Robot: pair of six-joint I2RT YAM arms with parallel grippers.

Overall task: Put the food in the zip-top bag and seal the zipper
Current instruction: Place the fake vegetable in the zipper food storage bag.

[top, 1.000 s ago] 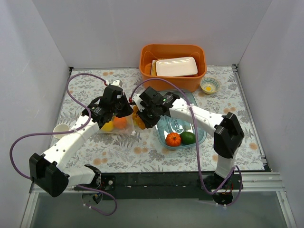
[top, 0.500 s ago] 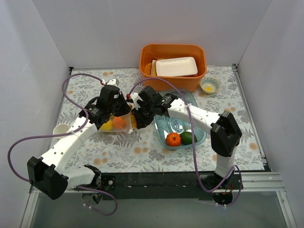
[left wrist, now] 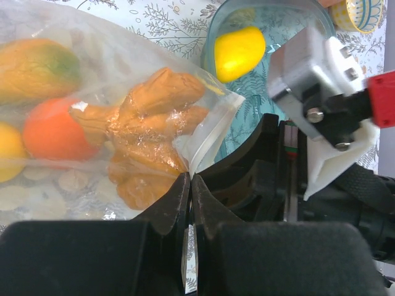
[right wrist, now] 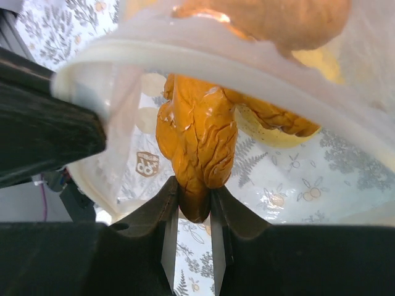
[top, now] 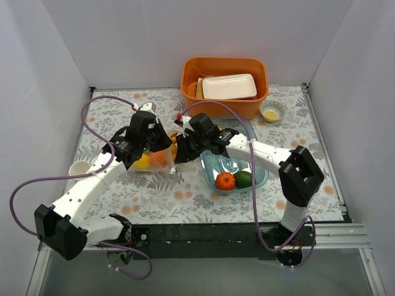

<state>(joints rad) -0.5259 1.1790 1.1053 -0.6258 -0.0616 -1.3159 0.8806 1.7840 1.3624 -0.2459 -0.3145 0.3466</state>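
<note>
At the far left of the surface (top: 185,194) a small white cup (top: 80,168) is standing alone. To the right of it, the zip-top bag (left wrist: 123,55) is lying on the floral surface, its mouth facing right. Some of the food is showing through the clear plastic: a yellow-green piece (left wrist: 37,68), a round orange one (left wrist: 52,132) and a yellow one (left wrist: 9,151). The left gripper (left wrist: 190,185) is pinching the upper edge of the bag's mouth, and its fingers are pressing together on the thin plastic. The zipper (right wrist: 247,68) is curving open as a whitish band. The right gripper (right wrist: 195,191) is meeting the bag at this mouth and is gripping a wrinkled orange-brown piece (right wrist: 197,142) firmly between its fingers. I cannot tell if this piece is sitting completely inside the bag. Just to the right, the clear blue dish (top: 259,176) is holding an orange pumpkin-like piece (top: 225,180) touching a green piece (top: 244,179). The left wrist view is also showing a yellow fruit (left wrist: 239,52) in the dish. At the far side, an orange bin (top: 225,108) is carrying a white tray (top: 229,86), and a small patterned bowl (top: 272,111) is sitting to its right.
</note>
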